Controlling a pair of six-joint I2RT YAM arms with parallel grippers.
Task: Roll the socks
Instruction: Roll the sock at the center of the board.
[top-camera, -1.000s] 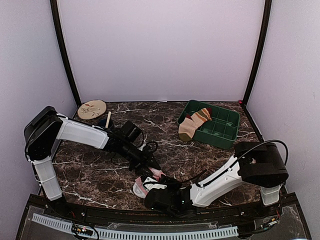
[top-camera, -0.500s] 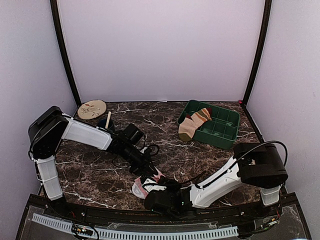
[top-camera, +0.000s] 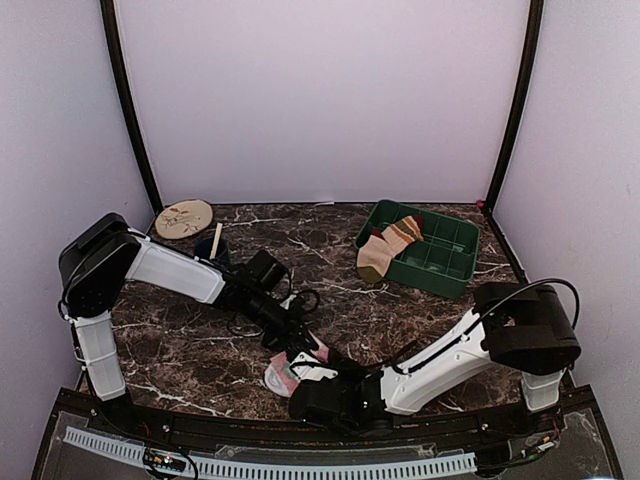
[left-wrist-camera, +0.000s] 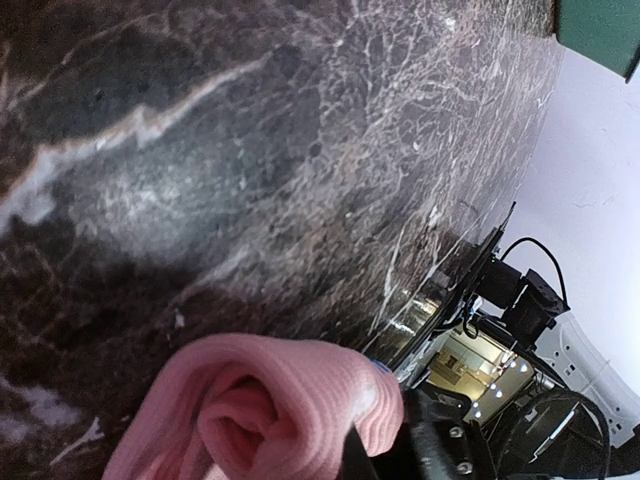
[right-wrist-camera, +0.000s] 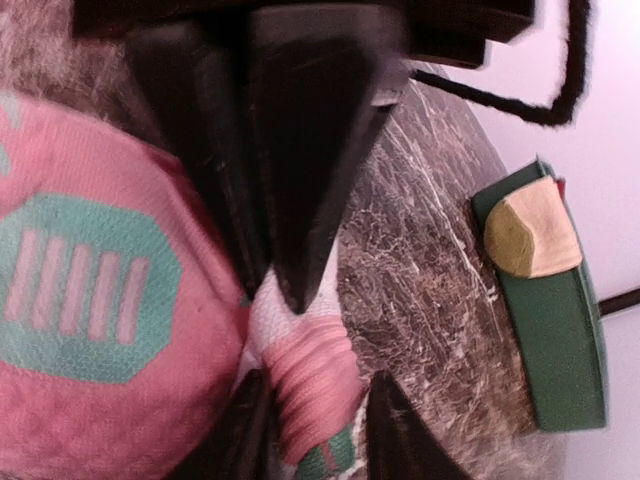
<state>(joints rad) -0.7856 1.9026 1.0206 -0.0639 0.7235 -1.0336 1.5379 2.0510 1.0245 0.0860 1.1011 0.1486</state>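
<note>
On the marble table (top-camera: 200, 350), near its front, the pink sock (top-camera: 285, 376) is clamped by the left gripper (top-camera: 303, 348), likely anchoring the roll; its cuff is straddled by the part-open right gripper (right-wrist-camera: 315, 425).

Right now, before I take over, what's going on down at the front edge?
Both arms are working on the pink sock near the front of the table. The left gripper is shut on its bunched fabric. The right gripper has its fingers either side of the ribbed cuff; whether it is pinching is unclear. The sock is curled over but not a neat roll. The striped sock hangs over the rim of the green tray at the back right, untouched.
</note>
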